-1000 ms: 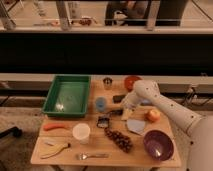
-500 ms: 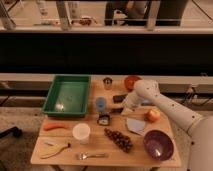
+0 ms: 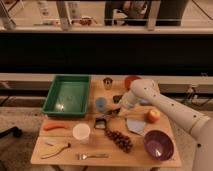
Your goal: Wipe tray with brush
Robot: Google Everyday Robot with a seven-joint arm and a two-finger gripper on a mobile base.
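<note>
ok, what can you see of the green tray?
The tray is large, shallow, rectangular, green and plastic-looking, with a raised sloping rim. It lies flat on the wooden table's back-left corner. Its floor shows only a light reflection. A blue cup stands just off its right side; a carrot lies in front. The gripper is low over the table to its right, not touching it.
</note>
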